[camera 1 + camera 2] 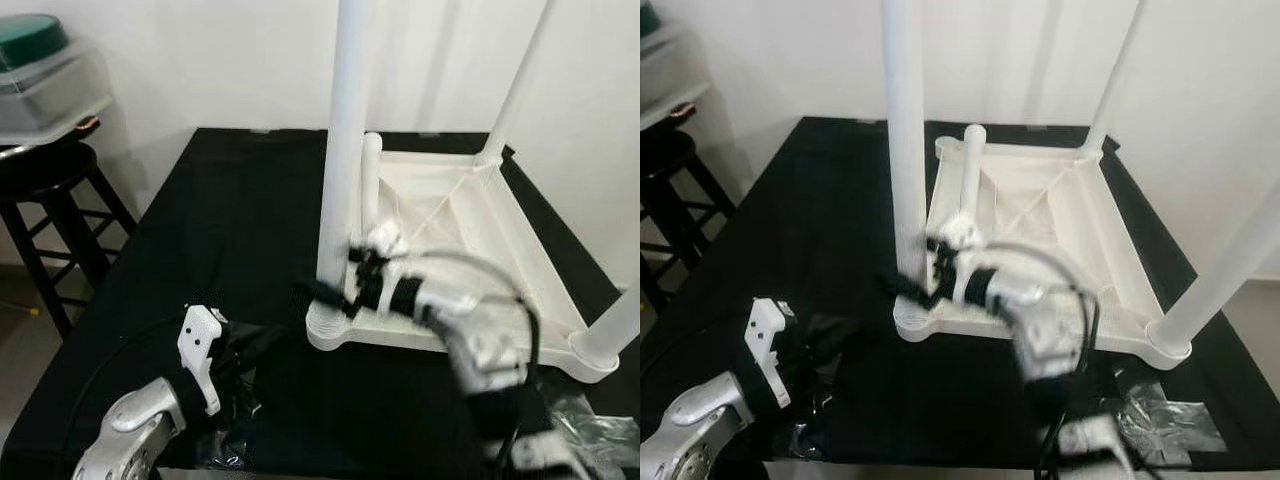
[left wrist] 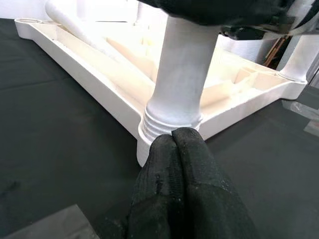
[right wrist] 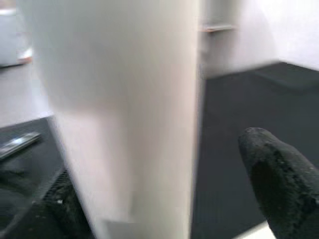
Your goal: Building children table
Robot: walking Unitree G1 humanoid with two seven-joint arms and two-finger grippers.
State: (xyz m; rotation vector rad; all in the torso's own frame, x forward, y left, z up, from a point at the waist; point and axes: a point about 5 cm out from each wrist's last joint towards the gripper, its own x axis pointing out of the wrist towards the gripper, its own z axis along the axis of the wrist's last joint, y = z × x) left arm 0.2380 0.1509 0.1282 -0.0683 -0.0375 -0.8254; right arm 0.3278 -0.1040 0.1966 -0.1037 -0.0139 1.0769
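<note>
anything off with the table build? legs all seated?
One white leg lies loose, leaning on the upturned tabletop's frame beside its empty far corner socket; three stand upright. The right gripper straddles the near-left leg.

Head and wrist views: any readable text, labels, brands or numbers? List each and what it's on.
None readable.
Tabletop and legs: plain white, no marks.
Black cloth: blank.
Plastic bag: no print visible.
Green-lidded box on the stool: no label legible.
</note>
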